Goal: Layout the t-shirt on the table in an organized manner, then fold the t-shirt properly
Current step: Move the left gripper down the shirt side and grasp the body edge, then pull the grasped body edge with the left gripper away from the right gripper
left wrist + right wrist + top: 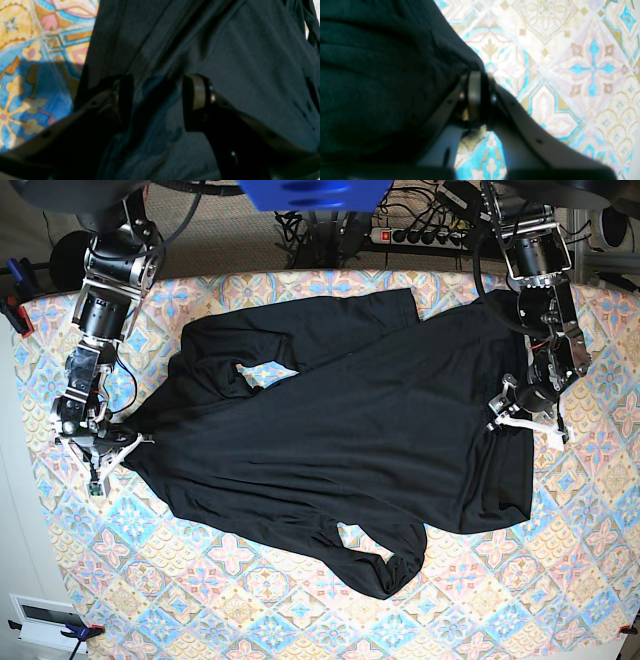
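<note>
**A:** Status on the grippers?

**B:** Right gripper (476, 97) is clamped, pads pressed together on a pinch of the t-shirt (340, 440) at its edge. Wrist view shows black cloth bunched right up to the closed tips, with patterned table (557, 62) on the far side of the fingers. In the base view that's the arm on the left, pinching the garment's pointed left end (128, 442).

**A:** And the left?

**B:** Left gripper (156, 102) is partly open, nothing between the pads. Both fingers (197, 92) hang over dark fabric. Whether the tips touch the cloth, can't tell, the view is too blurred. Base view puts it at the shirt's right side, near the hem edge (520, 415).

**A:** Where's the shirt overall?

**B:** On the table, roughly centred, lying sideways across it. The body is mostly spread flat, with diagonal creases. One sleeve is folded over along the top edge (300, 330), with a small gap of tablecloth showing through near it. The other sleeve loops out at the bottom (385, 565), curled back on itself, again with a patch of cloth visible inside the loop.

**A:** Anything off the table?

**B:** No, the whole garment sits within the tablecloth border. A power strip (425, 232) and cables lie by the left edge in the base view.
</note>
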